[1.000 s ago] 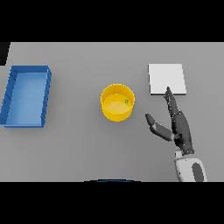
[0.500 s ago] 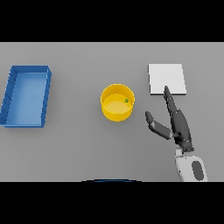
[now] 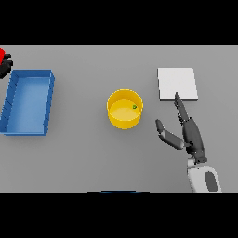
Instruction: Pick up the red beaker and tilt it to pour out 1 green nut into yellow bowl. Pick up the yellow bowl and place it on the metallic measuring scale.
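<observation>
Red shows at the far upper left edge of the frame: a small red beaker [image 3: 2, 54], mostly cut off, with a dark shape just under it that may be the left robot hand [image 3: 4, 68]; whether that hand grips the beaker I cannot tell. Right of it lies a blue rectangular plastic bin [image 3: 10, 104], long axis running up and down the frame. At the centre of the grey tabletop [image 3: 83, 158] stands the round yellow bowl [image 3: 123, 118], upright with its mouth facing up, and a small green nut [image 3: 135, 107] rests inside near its right wall. The pour therefore looks done, and the step still to come is picking up the bowl. Further right, the right robot hand [image 3: 188, 132] hovers apart from the bowl, fingers straight and pointing toward the upper frame, thumb spread leftward, holding nothing. Above its fingertips lies the flat square metallic measuring scale [image 3: 176, 83]. Next, the hand likely needs to shift left, close round the bowl's wall, then carry it level to the scale.
</observation>
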Controlling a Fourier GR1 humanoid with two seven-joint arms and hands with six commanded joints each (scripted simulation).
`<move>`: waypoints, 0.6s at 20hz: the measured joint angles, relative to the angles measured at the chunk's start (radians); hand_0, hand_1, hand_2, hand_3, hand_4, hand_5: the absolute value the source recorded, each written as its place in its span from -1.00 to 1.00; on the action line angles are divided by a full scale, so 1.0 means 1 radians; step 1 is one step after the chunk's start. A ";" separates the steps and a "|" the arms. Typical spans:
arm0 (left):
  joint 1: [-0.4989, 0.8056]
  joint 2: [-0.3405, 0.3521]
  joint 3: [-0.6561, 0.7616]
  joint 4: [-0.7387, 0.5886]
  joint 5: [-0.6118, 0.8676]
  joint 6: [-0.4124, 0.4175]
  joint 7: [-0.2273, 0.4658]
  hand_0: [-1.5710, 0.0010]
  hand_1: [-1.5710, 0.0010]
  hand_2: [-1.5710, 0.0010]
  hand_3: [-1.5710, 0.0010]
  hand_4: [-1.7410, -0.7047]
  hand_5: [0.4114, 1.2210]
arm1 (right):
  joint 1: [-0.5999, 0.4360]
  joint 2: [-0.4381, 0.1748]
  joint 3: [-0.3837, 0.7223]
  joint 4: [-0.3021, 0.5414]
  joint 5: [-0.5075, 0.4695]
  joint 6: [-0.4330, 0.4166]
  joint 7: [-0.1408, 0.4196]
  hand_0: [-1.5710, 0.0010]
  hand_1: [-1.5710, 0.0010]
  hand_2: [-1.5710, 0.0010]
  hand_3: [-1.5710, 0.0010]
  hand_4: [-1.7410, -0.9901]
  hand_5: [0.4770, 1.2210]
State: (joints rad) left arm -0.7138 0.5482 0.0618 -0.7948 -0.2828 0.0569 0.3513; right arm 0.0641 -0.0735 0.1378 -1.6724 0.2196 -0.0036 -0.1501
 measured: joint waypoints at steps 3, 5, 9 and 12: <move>0.094 -0.025 -0.006 -0.130 0.021 0.024 0.060 -1.00 -1.00 -1.00 -1.00 -1.00 0.41 | -0.013 0.005 -0.001 0.005 -0.004 -0.001 0.010 1.00 1.00 1.00 1.00 0.55 -0.48; 0.135 -0.026 -0.002 -0.191 0.033 0.028 0.110 -1.00 -1.00 -1.00 -1.00 -0.83 0.13 | 0.005 0.004 -0.001 -0.005 -0.004 -0.002 -0.001 1.00 1.00 1.00 1.00 0.56 -0.48; 0.196 -0.013 -0.017 -0.314 0.090 -0.090 0.132 -0.20 -0.09 -0.04 -0.07 0.19 -0.27 | -0.002 0.007 -0.002 -0.010 -0.009 -0.001 0.019 1.00 1.00 1.00 1.00 0.58 -0.48; 0.219 0.009 -0.009 -0.349 0.158 -0.197 0.156 0.39 0.44 0.47 0.45 0.59 -0.41 | 0.011 0.008 -0.001 -0.006 -0.010 0.000 -0.003 1.00 1.00 1.00 1.00 0.56 -0.48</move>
State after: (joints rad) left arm -0.4949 0.5571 0.0532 -1.1437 -0.1253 -0.1401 0.5077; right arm 0.0747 -0.0654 0.1373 -1.6786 0.2097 -0.0038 -0.1528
